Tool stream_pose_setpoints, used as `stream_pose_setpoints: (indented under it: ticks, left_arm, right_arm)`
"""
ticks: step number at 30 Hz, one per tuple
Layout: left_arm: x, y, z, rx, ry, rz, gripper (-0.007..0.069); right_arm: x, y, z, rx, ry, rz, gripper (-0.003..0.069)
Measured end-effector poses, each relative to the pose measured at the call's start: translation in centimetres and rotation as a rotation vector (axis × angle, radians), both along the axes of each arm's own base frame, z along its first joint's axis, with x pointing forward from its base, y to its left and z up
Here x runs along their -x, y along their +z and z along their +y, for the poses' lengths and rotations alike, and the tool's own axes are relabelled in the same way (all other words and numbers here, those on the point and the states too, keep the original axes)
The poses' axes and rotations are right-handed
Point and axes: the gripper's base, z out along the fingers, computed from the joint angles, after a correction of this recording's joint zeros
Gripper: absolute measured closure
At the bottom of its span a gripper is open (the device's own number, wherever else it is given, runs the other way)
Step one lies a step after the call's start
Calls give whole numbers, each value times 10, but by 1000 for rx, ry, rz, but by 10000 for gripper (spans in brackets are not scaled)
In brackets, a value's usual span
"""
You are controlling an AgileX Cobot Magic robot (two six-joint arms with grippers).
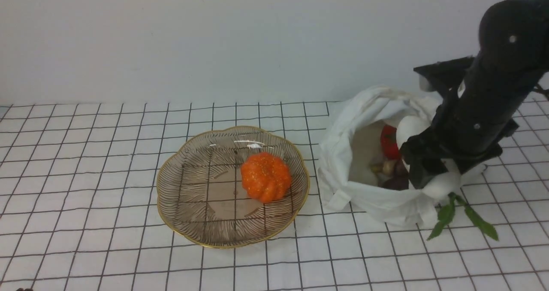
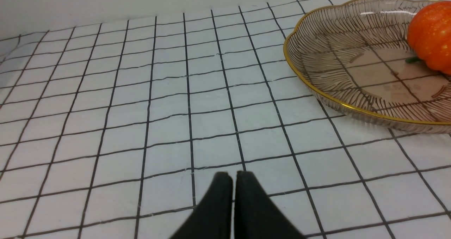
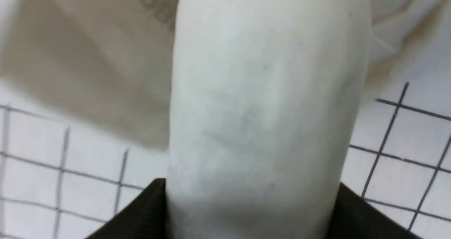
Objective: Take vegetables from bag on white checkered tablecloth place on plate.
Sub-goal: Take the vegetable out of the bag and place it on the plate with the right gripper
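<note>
One plate (image 1: 188,205) holds one orange pumpkin (image 1: 266,177); one bag (image 1: 343,153) holds one red pepper (image 1: 389,140) and one white radish (image 1: 444,183), which the right hand (image 1: 422,168) grips across its middle at the bag's mouth; left hand (image 2: 233,196) closed

Plain off-white wall (image 1: 180,37) across the whole back, matte, faintly grey-blue, a small dark speck or two, soft diffuse light
</note>
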Motion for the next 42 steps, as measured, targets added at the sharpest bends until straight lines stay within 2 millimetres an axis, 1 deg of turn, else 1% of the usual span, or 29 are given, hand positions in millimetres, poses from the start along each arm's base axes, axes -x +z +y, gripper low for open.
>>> stream_pose_setpoints:
  ticks: [1,2,3,5,6,8,9,10,11,13,14,15,17,20,22,23,25,26,27,29,30,33,35,37,39,41,42]
  left_arm:
    - [0,0,0,0,0,0,633]
    - [0,0,0,0,0,0,633]
    - [0,0,0,0,0,0,633]
    - [0,0,0,0,0,0,633]
    - [0,0,0,0,0,0,633]
    - [0,0,0,0,0,0,633]
    - [0,0,0,0,0,0,633]
    - [0,0,0,0,0,0,633]
    - [0,0,0,0,0,0,633]
    - [0,0,0,0,0,0,633]
    - [0,0,0,0,0,0,633]
    - [0,0,0,0,0,0,633]
    - [0,0,0,0,0,0,633]
    - [0,0,0,0,0,0,633]
    - [0,0,0,0,0,0,633]
    - [0,0,0,0,0,0,633]
    - [0,0,0,0,0,0,633]
    - [0,0,0,0,0,0,633]
    - [0,0,0,0,0,0,633]
    - [0,0,0,0,0,0,633]
    - [0,0,0,0,0,0,633]
    - [0,0,0,0,0,0,633]
    - [0,0,0,0,0,0,633]
    - [0,0,0,0,0,0,633]
    - [0,0,0,0,0,0,633]
    - [0,0,0,0,0,0,633]
    - [0,0,0,0,0,0,633]
  right_arm:
    - [3,7,0,-12,2,-17,190]
    - [12,21,2,-75,4,-44,190]
    - [18,31,4,-121,5,-60,190]
    - [29,45,13,-242,31,-64,190]
    - [31,47,17,-274,42,-59,190]
    - [41,53,38,-376,136,-51,190]
    - [42,53,43,-389,153,-50,190]
    - [44,52,54,-422,191,-57,190]
    - [44,48,75,-468,239,-79,190]
    - [45,38,101,-506,288,-86,190]
    - [43,37,101,-508,287,-88,190]
    - [43,23,123,-515,328,-90,190]
    - [40,3,146,-502,368,-89,190]
    - [31,-21,168,-477,402,-97,190]
    - [22,-32,182,-470,411,-105,190]
    - [14,-41,191,-468,413,-102,190]
    - [4,-53,200,-462,407,-87,190]
    - [3,-54,201,-462,406,-86,190]
    - [-6,-62,208,-463,402,-84,190]
    - [-15,-73,215,-459,394,-75,188]
    - [-19,-81,219,-455,384,-57,176]
    - [-23,-85,223,-453,381,-32,126]
    - [-24,-81,225,-448,395,-25,77]
    - [-26,-72,225,-430,426,-32,41]
    - [-28,-61,225,-405,454,-49,27]
    - [-29,-46,222,-348,478,-35,29]
    - [-29,-44,222,-348,481,-32,29]
